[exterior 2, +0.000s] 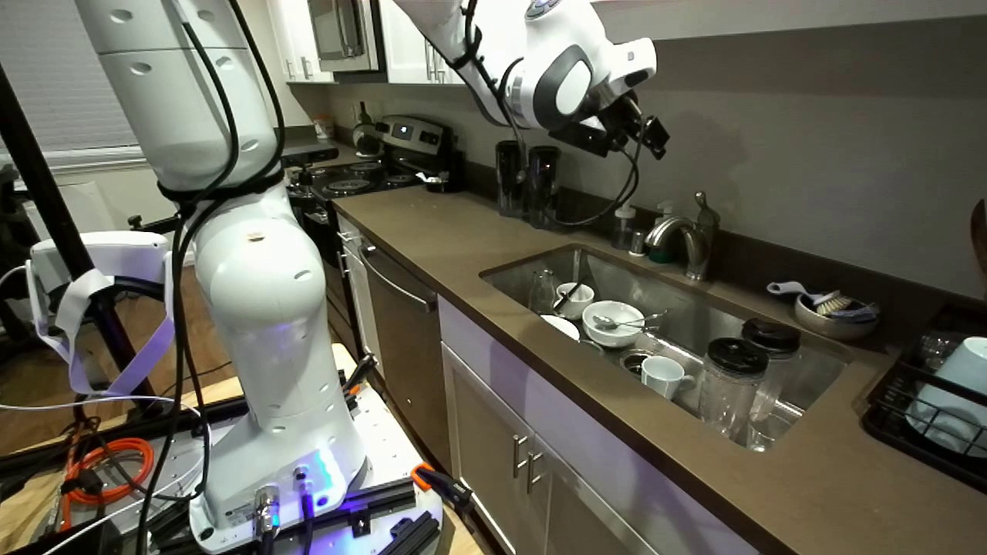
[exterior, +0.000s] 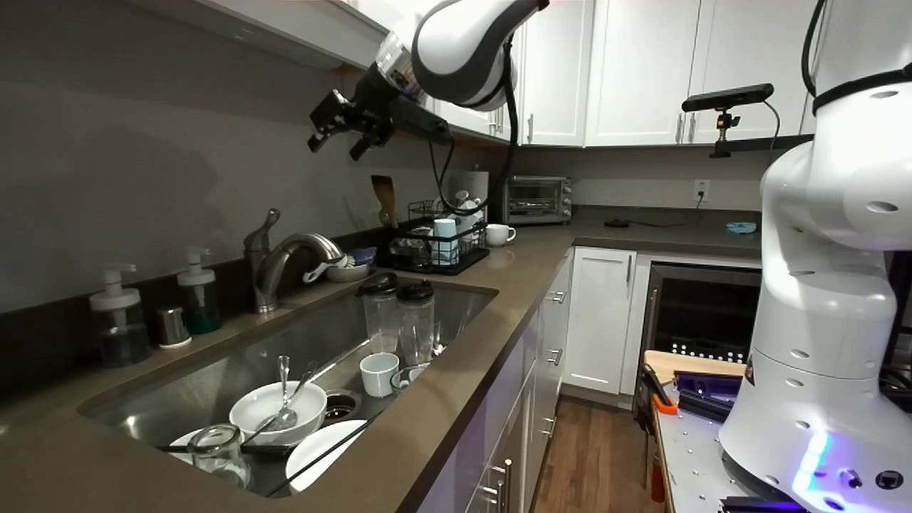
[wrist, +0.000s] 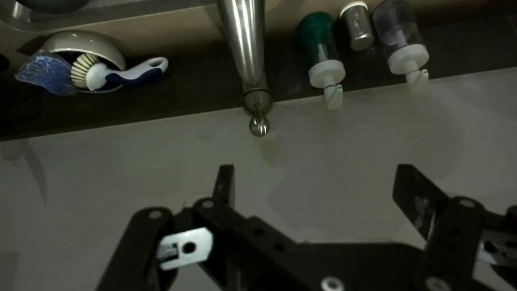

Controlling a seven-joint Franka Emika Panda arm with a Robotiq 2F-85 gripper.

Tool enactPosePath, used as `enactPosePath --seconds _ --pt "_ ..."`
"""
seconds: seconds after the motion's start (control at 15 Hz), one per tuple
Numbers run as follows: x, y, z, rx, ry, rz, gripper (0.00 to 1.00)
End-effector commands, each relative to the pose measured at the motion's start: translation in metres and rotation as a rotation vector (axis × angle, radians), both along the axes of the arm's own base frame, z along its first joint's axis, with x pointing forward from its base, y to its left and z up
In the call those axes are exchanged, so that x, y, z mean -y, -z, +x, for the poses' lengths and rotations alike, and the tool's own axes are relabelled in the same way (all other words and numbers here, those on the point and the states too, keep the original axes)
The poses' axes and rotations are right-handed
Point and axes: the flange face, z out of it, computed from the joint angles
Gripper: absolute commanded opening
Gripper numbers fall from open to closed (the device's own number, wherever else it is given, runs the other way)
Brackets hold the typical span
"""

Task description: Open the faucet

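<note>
The faucet, brushed grey metal with an arched spout, stands upright behind the sink in both exterior views (exterior: pixel 274 265) (exterior 2: pixel 696 250). Its lever handle (exterior: pixel 263 229) rises above the spout base, near the wall. In the wrist view the faucet (wrist: pixel 245 42) comes down from the top edge, and the rounded tip of its lever handle (wrist: pixel 259 125) lies just above and left of the middle of the jaw gap. My gripper (wrist: pixel 315 169) is open and empty. In an exterior view the gripper (exterior: pixel 336 147) hangs well above the faucet, not touching it.
Two soap bottles (exterior: pixel 117 320) (exterior: pixel 198 292) and a small metal shaker (exterior: pixel 172 326) stand beside the faucet. A brush bowl (exterior 2: pixel 833 317) is on its other side. The sink (exterior 2: pixel 532 266) holds dishes and tall bottles. A dish rack (exterior: pixel 445 249) and the wall (wrist: pixel 121 169) are close by.
</note>
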Motion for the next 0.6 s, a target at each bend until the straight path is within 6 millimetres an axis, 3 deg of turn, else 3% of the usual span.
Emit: enactPosePath --seconds 0.0,0.33,0.4,0.53 --pt "-0.009 0.017 0.014 0.029 -0.011 0.008 1.0" --pt "-0.003 0.033 0.043 0.027 -0.026 -0.031 1.0" --pt "-0.001 0.033 0.051 0.028 -0.028 -0.04 0.75" --pt "0.004 0.031 0.065 0.035 -0.031 -0.066 0.67"
